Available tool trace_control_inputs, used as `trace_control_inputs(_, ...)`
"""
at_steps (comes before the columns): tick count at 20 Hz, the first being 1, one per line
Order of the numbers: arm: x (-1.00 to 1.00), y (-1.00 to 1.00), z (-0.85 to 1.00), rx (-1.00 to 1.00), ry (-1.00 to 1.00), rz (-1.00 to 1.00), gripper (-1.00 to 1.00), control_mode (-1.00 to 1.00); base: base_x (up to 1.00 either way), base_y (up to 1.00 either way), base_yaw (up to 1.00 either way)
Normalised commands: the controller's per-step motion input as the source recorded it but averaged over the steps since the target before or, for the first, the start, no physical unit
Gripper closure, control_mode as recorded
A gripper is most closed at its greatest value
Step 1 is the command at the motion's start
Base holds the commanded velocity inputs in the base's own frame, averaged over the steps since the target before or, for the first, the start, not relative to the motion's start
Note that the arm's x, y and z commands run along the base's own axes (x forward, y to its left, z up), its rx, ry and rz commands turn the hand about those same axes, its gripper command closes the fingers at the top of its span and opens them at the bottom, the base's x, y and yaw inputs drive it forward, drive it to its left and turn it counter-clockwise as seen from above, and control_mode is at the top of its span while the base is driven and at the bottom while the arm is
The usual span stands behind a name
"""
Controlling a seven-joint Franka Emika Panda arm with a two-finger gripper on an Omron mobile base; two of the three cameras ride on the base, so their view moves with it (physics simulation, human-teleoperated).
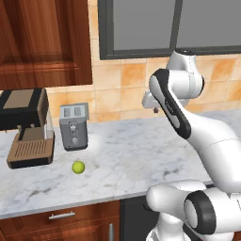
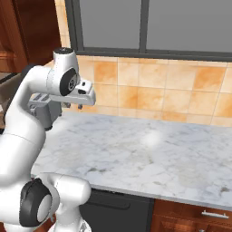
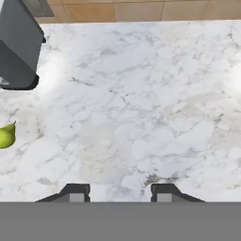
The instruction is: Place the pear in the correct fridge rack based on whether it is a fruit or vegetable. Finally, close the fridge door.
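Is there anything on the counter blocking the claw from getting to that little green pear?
Nothing visible does. The pear lies alone on bare marble, in front of the toaster. The open gripper hangs above the counter off to the pear's side.

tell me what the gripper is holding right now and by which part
Nothing is held. The gripper is open above bare marble counter, and the pear lies apart on the counter, in front of the toaster.

Arm folded high, pincer (image 3: 120, 193) pointing down, fingers apart, holding nothing.
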Motion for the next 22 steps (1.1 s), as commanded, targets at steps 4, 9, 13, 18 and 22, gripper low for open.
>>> trace_control_inputs(4, -0.09, 0.33, 0.00, 0.00, -0.02, 0.03, -1.00, -1.00, 0.00, 0.00, 0.00)
trace_control_inputs(9, -0.27, 1.00, -0.11, -0.02, -0.01, 0.16, -1.00, -1.00, 0.00, 0.00, 0.00)
trace_control_inputs(13, -0.39, 1.00, -0.51, -0.01, 0.00, 0.16, -1.00, -1.00, 0.00, 0.00, 0.00)
trace_control_inputs(18, -0.02, 1.00, -0.78, -0.06, 0.07, 0.17, -1.00, -1.00, 0.00, 0.00, 0.00)
trace_control_inputs(22, 0.00, 1.00, -0.63, 0.00, 0.12, 0.15, -1.00, -1.00, 0.00, 0.00, 0.00)
